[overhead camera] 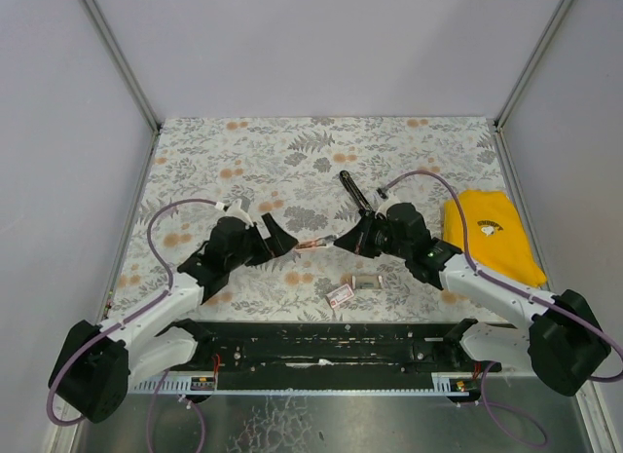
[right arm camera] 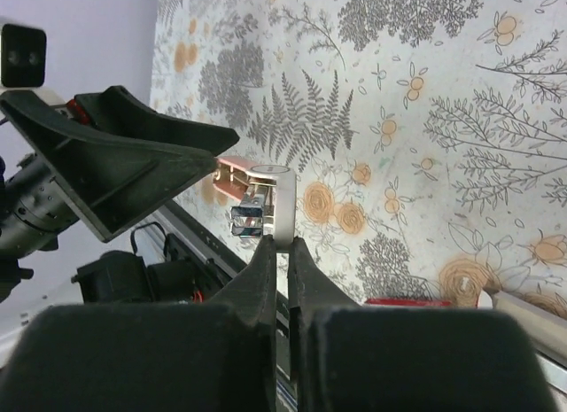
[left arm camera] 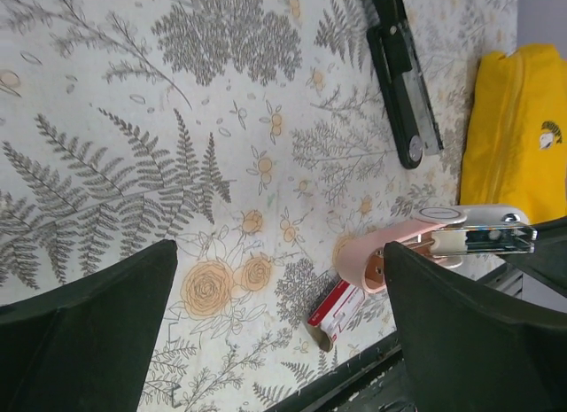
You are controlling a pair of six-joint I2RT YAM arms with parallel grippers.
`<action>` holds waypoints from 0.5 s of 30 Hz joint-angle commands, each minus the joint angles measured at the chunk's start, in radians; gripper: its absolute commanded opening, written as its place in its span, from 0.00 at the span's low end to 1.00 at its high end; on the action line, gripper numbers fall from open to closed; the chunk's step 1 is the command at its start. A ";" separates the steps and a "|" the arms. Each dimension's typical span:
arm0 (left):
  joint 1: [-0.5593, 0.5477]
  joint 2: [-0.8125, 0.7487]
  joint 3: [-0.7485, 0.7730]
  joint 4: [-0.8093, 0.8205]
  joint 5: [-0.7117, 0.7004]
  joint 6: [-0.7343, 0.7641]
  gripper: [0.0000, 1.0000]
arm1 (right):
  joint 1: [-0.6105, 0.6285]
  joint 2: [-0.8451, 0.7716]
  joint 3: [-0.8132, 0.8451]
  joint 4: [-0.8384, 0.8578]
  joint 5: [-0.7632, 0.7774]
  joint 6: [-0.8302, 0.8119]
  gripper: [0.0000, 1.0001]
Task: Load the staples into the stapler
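Note:
The black stapler (overhead camera: pixel 352 190) (left arm camera: pixel 403 75) lies on the flowered table behind the grippers, with nothing touching it. My right gripper (overhead camera: pixel 341 244) (right arm camera: pixel 282 244) is shut on the pale flat arm of a small pink and silver stapler-like piece (overhead camera: pixel 313 245) (right arm camera: pixel 266 195) (left arm camera: pixel 461 230) and holds it above the table. My left gripper (overhead camera: pixel 280 241) (left arm camera: pixel 279 323) faces it, open wide, and its right finger (left arm camera: pixel 469 332) is just beside the pink end. A red and white staples box (overhead camera: pixel 339 295) (left arm camera: pixel 341 310) (right arm camera: pixel 407 301) lies near the front edge.
A folded yellow cloth (overhead camera: pixel 492 234) (left arm camera: pixel 514 128) lies at the right side of the table. A small silvery piece (overhead camera: pixel 367 281) rests beside the staples box. The black rail (overhead camera: pixel 321 341) runs along the near edge, and grey walls enclose the table.

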 commanded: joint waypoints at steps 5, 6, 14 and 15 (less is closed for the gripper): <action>0.097 -0.091 0.036 -0.138 -0.041 0.107 0.97 | -0.053 0.103 -0.094 0.326 0.180 0.137 0.00; 0.105 -0.102 0.041 -0.152 -0.040 0.117 0.97 | -0.059 0.130 -0.096 0.344 0.182 0.142 0.00; 0.146 -0.149 0.086 -0.229 -0.023 0.184 0.97 | -0.096 0.253 -0.109 0.430 0.165 0.154 0.00; 0.149 -0.150 0.089 -0.232 -0.023 0.190 0.97 | -0.099 0.266 -0.114 0.438 0.159 0.157 0.00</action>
